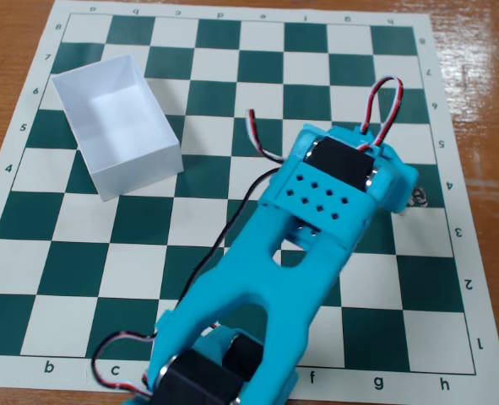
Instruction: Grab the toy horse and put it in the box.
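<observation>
**Arm reaches over the horse; nothing in the box yet**

Wooden worktop (477,93) shows at the edges of the fixed view, under a green-and-white chessboard mat (232,118) that fills most of the picture. On the mat's upper left stands the white box (114,126), open-topped, set at a slant and empty. Well apart from it, at the right side of the mat, the turquoise robot arm (266,278) stretches from the bottom edge up toward the right, its red, white and black cables (382,105) looping above the wrist.

Only a small grey-patched piece of the toy horse (419,198) peeks out just beside the arm's far end; the rest of it is covered. The end effector itself is hidden beneath the arm's body, so I cannot tell whether it is released or clenched, or whether it touches the horse.

By my reading the task is at its approach step: the grasp is not confirmed, and the lift, carry across the board and drop into the box all remain.
</observation>
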Action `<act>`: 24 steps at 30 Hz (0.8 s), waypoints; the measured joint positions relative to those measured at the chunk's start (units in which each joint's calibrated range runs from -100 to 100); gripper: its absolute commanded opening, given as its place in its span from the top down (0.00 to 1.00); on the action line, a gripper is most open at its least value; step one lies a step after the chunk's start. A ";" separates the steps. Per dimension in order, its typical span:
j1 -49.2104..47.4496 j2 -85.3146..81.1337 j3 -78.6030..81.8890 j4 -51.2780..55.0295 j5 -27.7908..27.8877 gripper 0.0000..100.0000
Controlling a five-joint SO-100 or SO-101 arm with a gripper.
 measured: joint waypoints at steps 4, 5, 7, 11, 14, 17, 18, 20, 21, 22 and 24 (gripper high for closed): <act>2.61 6.21 -4.44 -1.49 3.64 0.96; 3.06 7.74 -5.53 -1.93 4.74 0.94; 3.66 10.64 -7.98 -2.71 7.29 0.93; 4.48 15.83 -11.33 -4.64 13.90 0.92; 4.63 19.40 -13.69 -5.43 18.68 0.92; 4.63 22.64 -16.14 -5.52 22.79 0.92; 4.63 23.74 -16.86 -5.52 23.68 0.92; 4.56 25.87 -18.13 -5.52 24.88 0.92; 4.33 26.81 -18.77 -5.52 25.60 0.92; 4.18 27.66 -19.31 -5.52 26.13 0.92; 3.66 29.70 -20.58 -5.52 26.96 0.92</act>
